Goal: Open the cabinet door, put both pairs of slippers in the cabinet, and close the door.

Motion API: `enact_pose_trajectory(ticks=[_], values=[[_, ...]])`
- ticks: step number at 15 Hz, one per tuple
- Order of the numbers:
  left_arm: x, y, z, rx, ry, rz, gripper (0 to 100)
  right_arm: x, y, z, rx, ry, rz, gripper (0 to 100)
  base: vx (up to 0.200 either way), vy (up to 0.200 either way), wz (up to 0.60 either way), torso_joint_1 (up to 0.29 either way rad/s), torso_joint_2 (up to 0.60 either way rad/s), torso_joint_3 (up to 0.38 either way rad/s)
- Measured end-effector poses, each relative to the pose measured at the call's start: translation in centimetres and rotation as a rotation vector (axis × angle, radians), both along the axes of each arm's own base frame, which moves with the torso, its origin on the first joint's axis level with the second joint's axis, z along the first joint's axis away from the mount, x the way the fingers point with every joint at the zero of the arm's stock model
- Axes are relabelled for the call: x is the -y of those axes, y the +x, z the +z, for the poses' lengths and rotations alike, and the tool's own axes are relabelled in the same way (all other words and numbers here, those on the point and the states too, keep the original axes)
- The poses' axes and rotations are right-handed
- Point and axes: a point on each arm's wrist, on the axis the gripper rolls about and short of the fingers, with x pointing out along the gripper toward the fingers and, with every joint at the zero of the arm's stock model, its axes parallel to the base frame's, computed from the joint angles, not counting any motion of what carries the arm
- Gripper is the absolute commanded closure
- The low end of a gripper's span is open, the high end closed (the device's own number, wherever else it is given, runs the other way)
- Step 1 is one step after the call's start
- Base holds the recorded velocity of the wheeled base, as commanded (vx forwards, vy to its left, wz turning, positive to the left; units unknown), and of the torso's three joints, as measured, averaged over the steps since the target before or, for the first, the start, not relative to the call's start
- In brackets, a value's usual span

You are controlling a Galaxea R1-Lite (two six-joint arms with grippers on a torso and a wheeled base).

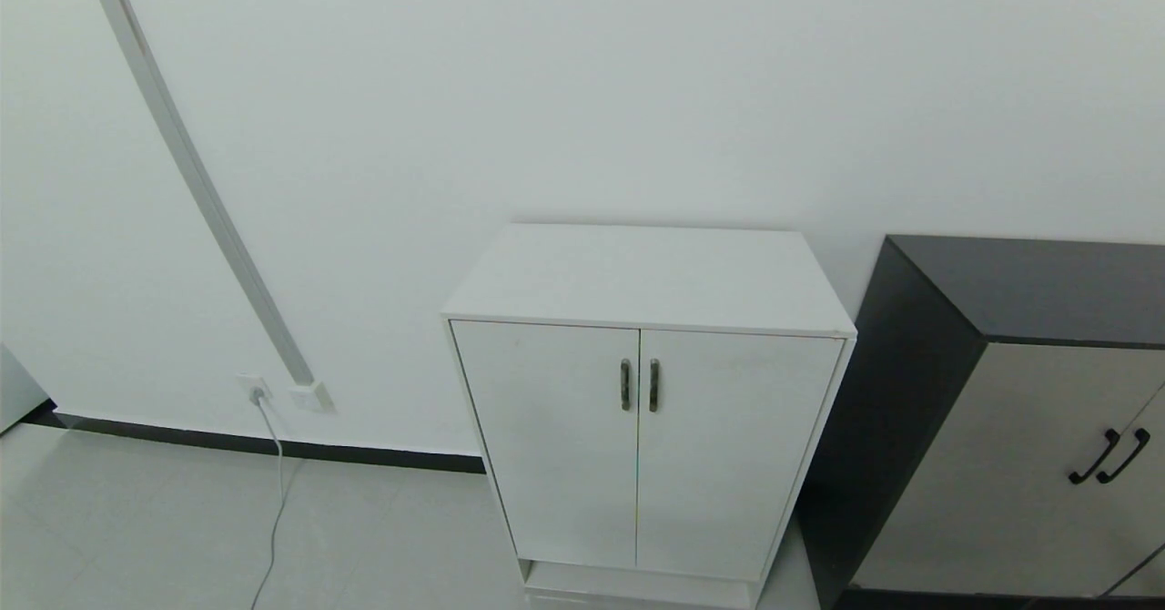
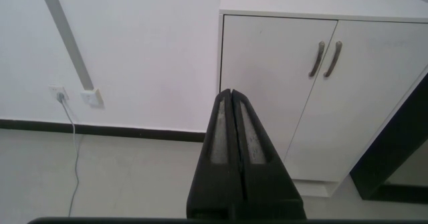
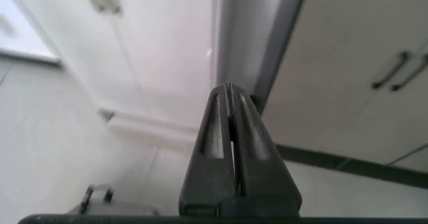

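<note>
A white cabinet (image 1: 644, 282) stands against the wall with both doors shut, its two dark handles (image 1: 638, 385) side by side at the centre seam. In the left wrist view the cabinet (image 2: 281, 83) is ahead of my left gripper (image 2: 231, 93), which is shut with nothing in it and well short of the doors. My right gripper (image 3: 229, 89) is shut and empty too, held well above the floor by the gap between the white cabinet (image 3: 160, 43) and a neighbouring cabinet (image 3: 361, 70).
A black-sided cabinet (image 1: 992, 410) with pale doors and black handles stands close on the right. A wall socket (image 1: 256, 390) with a white cable (image 1: 273, 501) trailing over the floor is on the left. A small dark object (image 3: 97, 196) lies on the floor.
</note>
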Motion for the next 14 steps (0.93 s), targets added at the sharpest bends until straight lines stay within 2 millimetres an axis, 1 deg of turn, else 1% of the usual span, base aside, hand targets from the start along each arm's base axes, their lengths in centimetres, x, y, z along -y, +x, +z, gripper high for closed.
enact_pose_trajectory(ticks=[4, 8, 14], values=[[0.01, 0.0, 0.0, 0.0, 0.004, -0.005, 100, 0.1, -0.55, -0.13, 0.07, 0.12, -0.042, 100, 0.0, 0.0, 0.0, 0.0, 0.0, 0.0], [0.02, 0.0, 0.0, 0.0, 0.005, -0.005, 100, 0.29, -0.67, -0.14, 0.095, 0.143, -0.123, 100, 0.0, 0.0, 0.0, 0.0, 0.0, 0.0], [0.02, 0.0, 0.0, 0.0, 0.005, -0.005, 100, 0.31, -0.69, -0.15, 0.099, 0.147, -0.131, 100, 0.0, 0.0, 0.0, 0.0, 0.0, 0.0]])
